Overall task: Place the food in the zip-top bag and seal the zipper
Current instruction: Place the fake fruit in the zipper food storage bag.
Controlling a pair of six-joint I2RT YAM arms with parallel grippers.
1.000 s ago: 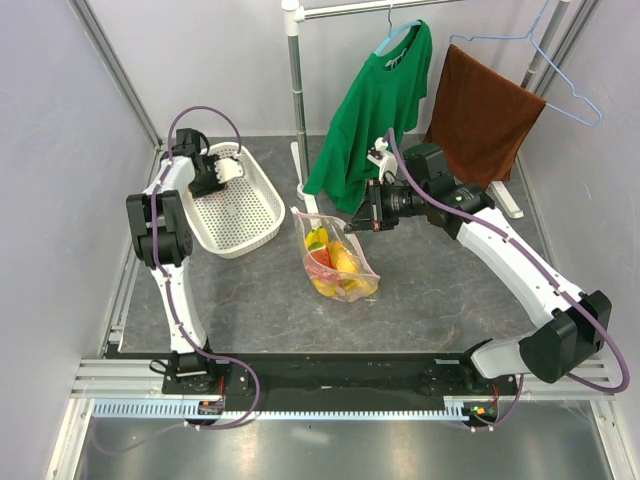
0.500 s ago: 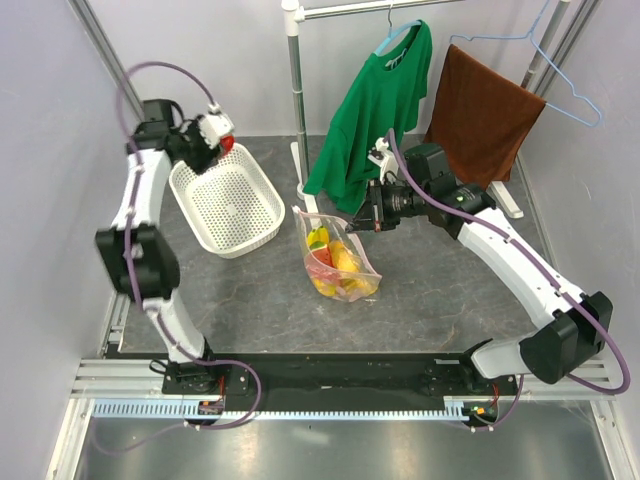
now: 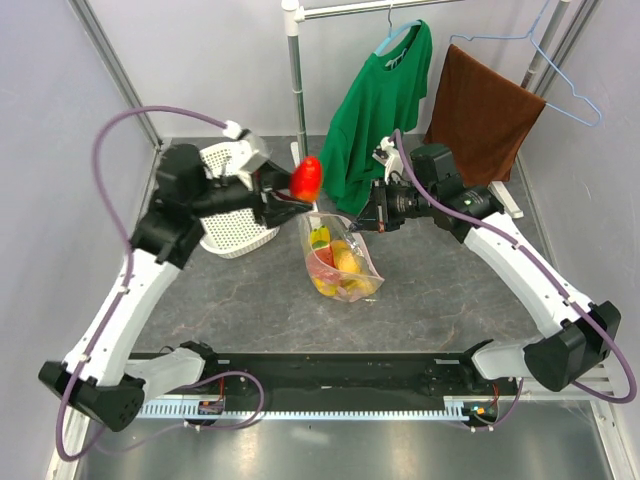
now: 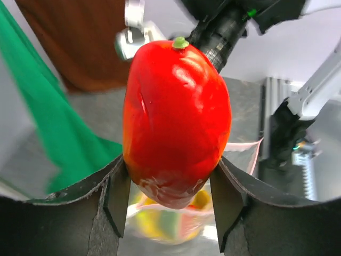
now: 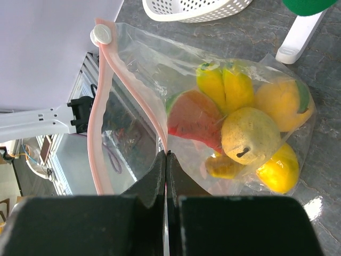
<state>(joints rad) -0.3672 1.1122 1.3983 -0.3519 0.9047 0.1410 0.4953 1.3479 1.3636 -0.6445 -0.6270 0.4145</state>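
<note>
Well along by the look of it, not finished. Already inside the large clear crinkly zip-top bag point(image 3: 345, 270): most of the toy food, counted through the plastic as one yellow banana bunch point(image 5: 224, 88), one red-and-green watermelon-like wedge point(image 5: 192, 122), one dull yellow round fruit point(image 5: 250, 136) with a dark stem, one yellow-orange fruit with a green leaf point(image 5: 279, 106), one bright yellow oval fruit point(image 5: 277, 170) low in the bag, and perhaps one small orange piece point(image 5: 222, 165) half hidden under the wedge. Five for certain, maybe six. Outside the bag, just above and to the left of its mouth: one glossy red pepper-shaped toy fruit point(image 4: 176, 117) with a green stem nub, clamped by its lower sides in the left gripper point(image 4: 173, 200), held in the air, apart from the bag. At the bag's mouth: the right gripper point(image 5: 166, 157), pinched fully together on one lip beside the thin pinkish zipper strip point(image 5: 98, 122), holding the mouth agape; one white round slider point(image 5: 101, 33) at the strip's far end. Left to do, as a judgement: dropping the red fruit through the gap, then running the parted zipper shut along its whole length. To the left of the bag: one white lattice basket point(image 3: 240, 235), partly hidden behind the left arm point(image 3: 170, 215), but with no more food in there.
</note>
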